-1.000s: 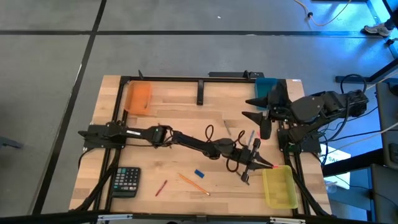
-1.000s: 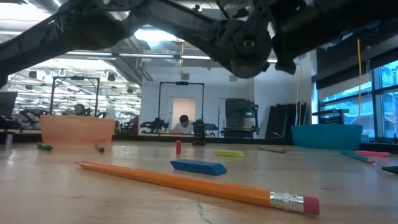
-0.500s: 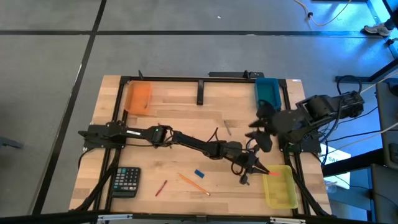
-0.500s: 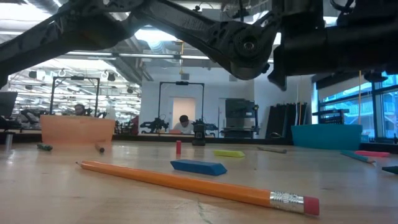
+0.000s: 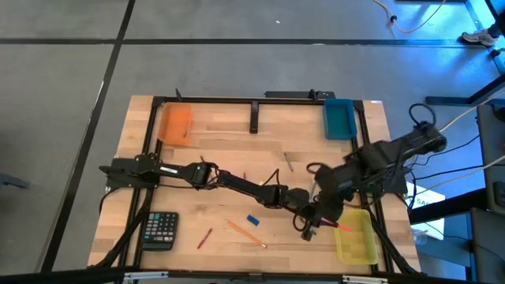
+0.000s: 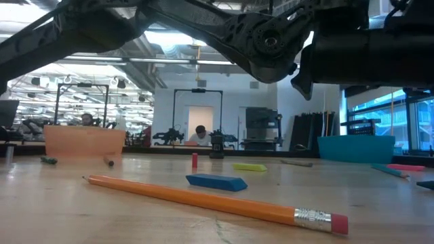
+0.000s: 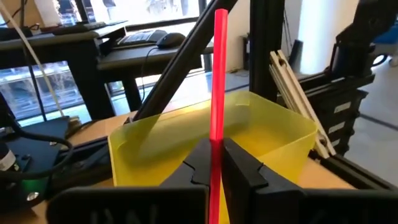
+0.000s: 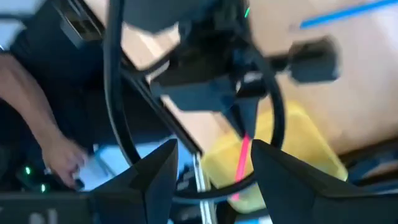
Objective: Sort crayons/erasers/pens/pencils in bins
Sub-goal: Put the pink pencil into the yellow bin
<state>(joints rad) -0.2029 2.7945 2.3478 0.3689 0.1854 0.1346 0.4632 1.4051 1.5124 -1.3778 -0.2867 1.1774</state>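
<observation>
Left gripper (image 7: 214, 163) clamps a red stick (image 7: 218, 74) over the yellow bin (image 7: 273, 134); right gripper (image 8: 211, 165), jaws half open, crowds close, risking collision.

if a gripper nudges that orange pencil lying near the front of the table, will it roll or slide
Probably roll: the pencil lies flat on bare wood, long and slim, with nothing touching it. It looks stiff and light, so it likely shifts easily. A push near its eraser end may swing it round toward the blue eraser lying close behind.
</observation>
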